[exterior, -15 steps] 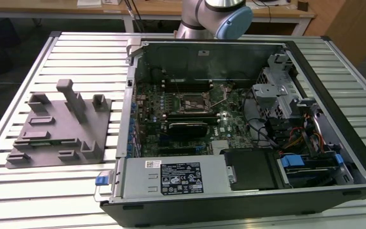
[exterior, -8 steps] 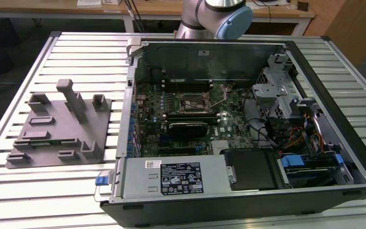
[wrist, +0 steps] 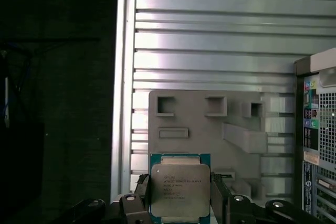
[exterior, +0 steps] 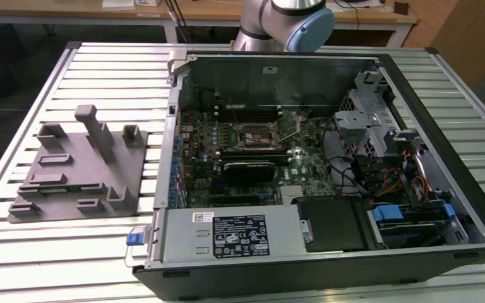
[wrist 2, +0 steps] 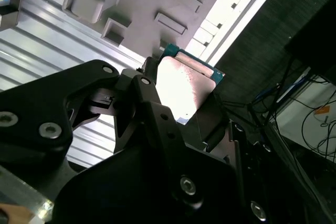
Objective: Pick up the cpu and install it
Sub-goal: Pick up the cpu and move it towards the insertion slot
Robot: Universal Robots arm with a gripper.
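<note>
I've got the pincer (wrist: 180, 203) clamped on the cpu (wrist: 180, 187), small print on its lid, grey tray (wrist: 199, 121) on the bench (wrist: 210, 24) beyond.

In the tool (wrist: 180, 199): cpu (wrist: 180, 187), clamped between its fingers (wrist: 218, 196), in both wrist views. On the table (wrist: 210, 40): tray (wrist: 199, 119), beyond the tool and cpu, with the computer case (wrist: 320, 129) just beside it. In the computer case: socket (exterior: 255, 134), at the exterior view's right of the tray.
</note>
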